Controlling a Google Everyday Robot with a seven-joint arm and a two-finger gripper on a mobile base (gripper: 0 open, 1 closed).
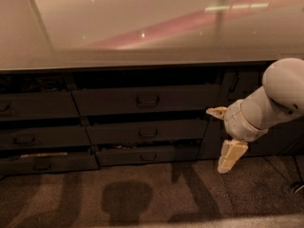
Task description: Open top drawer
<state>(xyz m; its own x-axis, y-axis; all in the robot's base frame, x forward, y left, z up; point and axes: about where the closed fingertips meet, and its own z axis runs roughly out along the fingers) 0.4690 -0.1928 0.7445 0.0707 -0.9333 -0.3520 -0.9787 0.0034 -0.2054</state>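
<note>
The top drawer [109, 101] is the wide dark front in the middle column under the counter, with a dark loop handle [147, 100] at its centre. A dark gap shows above it. My gripper [224, 134] hangs to the right of the drawers, apart from the handle, in front of the narrow cabinet door. Its two cream fingers are spread wide: one fingertip [216, 111] points left toward the drawer's right end, the other [231, 155] points down toward the floor. It holds nothing. The white arm [280, 94] comes in from the right edge.
A pale glossy counter top [142, 27] runs above. Two shallower drawers [148, 132] sit below the top one, and another drawer column [33, 106] is at the left. A dark cabinet door with a vertical handle [234, 82] is at the right. The floor is brown carpet [142, 198].
</note>
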